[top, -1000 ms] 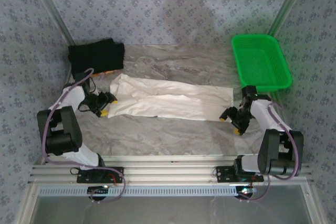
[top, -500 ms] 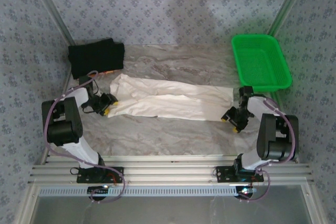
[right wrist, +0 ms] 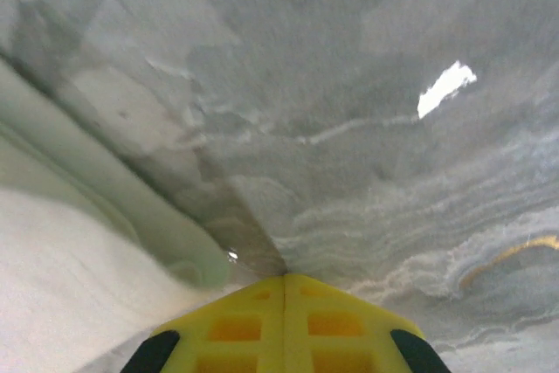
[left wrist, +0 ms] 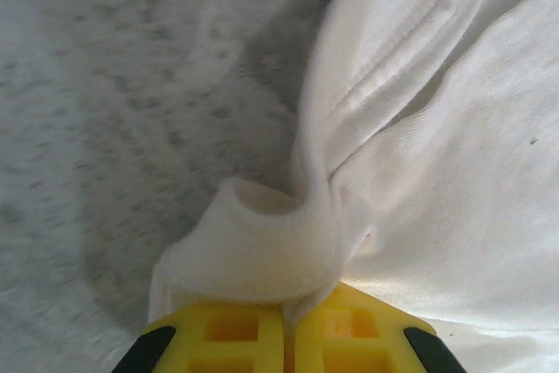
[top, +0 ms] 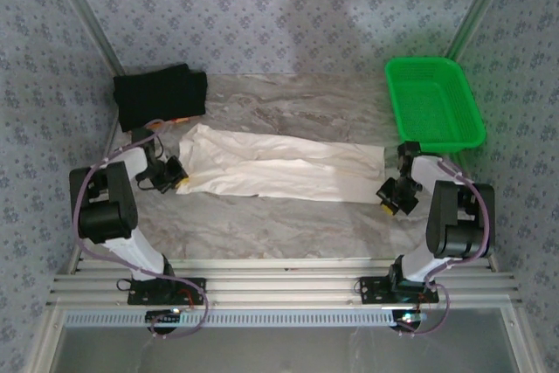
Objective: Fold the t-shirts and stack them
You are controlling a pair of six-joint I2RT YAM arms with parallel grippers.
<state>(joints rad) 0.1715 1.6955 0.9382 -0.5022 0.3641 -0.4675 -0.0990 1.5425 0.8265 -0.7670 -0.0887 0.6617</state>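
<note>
- A second ago both of my grippers stood open at the two ends of the cream-white shirt (top: pixel 288 168); now both are clenched.
- My left gripper (top: pixel 177 178) has closed on the shirt's left end, at the left of the top view. In the left wrist view the yellow tips of the left gripper (left wrist: pixel 288 325) meet with a bunched roll of white cloth (left wrist: pixel 454 155) squeezed between them, so that corner is grasped.
- My right gripper (top: pixel 393 199) has moved in to the shirt's right end, at the lower right of the top view, and shut. In the right wrist view its tips (right wrist: pixel 284 290) are pressed together on the tabletop (right wrist: pixel 349 128), with the cloth (right wrist: pixel 61 286) at lower left running up to them. I cannot tell whether any hem is caught.
- As I judge it, with both ends pinched the shirt is ready to be lifted and folded, if the right side really has cloth.
- The shirt lies stretched long across the middle of the tabletop (top: pixel 262 224).
- The black shirt (top: pixel 160 98) sits folded at the upper left, apart from the white one, so stacking is not yet done.
- The green basket (top: pixel 424 61) at the upper right holds nothing.
</note>
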